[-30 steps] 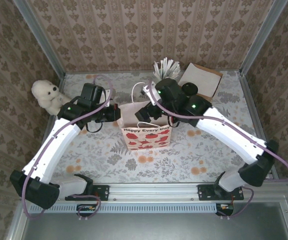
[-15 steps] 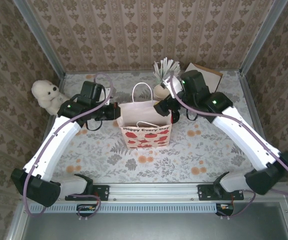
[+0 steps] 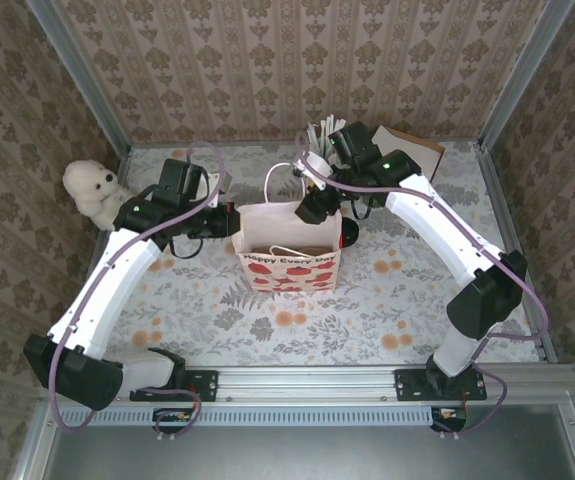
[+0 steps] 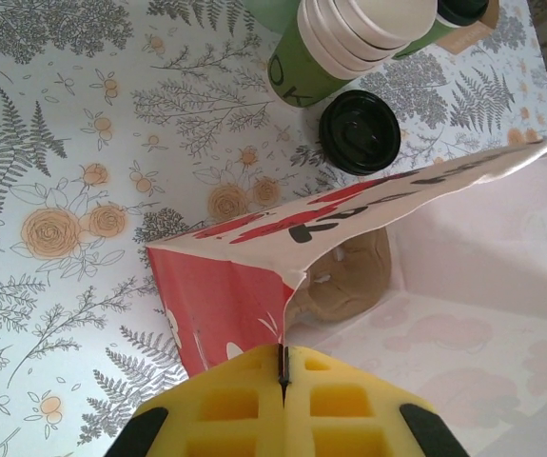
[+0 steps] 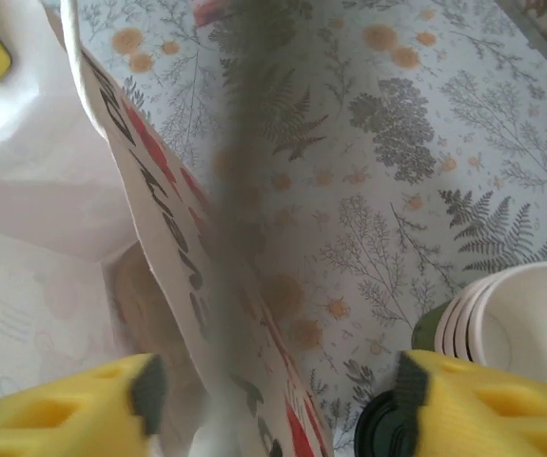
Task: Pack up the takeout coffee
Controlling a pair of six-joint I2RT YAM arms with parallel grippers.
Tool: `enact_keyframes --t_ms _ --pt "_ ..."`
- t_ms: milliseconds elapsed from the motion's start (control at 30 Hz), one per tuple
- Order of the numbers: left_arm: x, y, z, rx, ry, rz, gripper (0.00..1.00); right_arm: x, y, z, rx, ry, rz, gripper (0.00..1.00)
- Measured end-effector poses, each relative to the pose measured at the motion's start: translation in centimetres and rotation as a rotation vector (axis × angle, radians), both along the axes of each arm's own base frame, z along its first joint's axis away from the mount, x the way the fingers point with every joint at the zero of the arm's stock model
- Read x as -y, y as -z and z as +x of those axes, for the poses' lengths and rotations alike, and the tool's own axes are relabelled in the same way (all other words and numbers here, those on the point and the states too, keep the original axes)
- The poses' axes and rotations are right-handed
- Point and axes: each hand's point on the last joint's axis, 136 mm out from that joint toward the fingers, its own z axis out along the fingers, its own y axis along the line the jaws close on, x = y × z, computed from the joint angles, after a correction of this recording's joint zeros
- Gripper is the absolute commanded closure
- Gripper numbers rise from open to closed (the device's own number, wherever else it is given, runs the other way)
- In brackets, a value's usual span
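The takeout coffee (image 4: 360,131) is a dark green cup with a black lid. It stands behind the red-and-white paper bag (image 3: 289,262). My left gripper (image 4: 284,367) is shut on the bag's left rim and holds it up. My right gripper (image 5: 273,409) is open and straddles the bag's back wall (image 5: 168,257). One of its fingers (image 5: 64,409) is over the bag's inside. The other finger (image 5: 482,400) is outside, beside a loose black lid (image 5: 378,433). From above, the right gripper (image 3: 315,207) hangs over the bag's back right rim.
A stack of cream cups in a green cup (image 4: 344,43) stands behind the loose black lid. The coffee sits on brown cardboard (image 3: 412,150). White sticks (image 3: 327,135) are at the back and a plush bear (image 3: 92,188) at left. Something brown (image 4: 349,281) lies inside the bag.
My right gripper swung out to the back right, then returned to the bag's back rim, with its jaws narrower than before. The left gripper kept its hold on the bag.
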Motion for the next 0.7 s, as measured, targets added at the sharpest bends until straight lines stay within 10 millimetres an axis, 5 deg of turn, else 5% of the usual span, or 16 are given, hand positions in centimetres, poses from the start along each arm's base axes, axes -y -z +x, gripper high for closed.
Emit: enact_keyframes --t_ms 333,700 --pt "-0.4 -2.3 0.9 0.038 -0.002 -0.053 1.00 -0.5 0.2 -1.6 -0.026 -0.054 -0.023 0.83" --pt "0.1 -6.4 1.1 0.104 0.064 -0.121 0.87 -2.3 -1.6 -4.8 -0.070 0.043 -0.021 0.96"
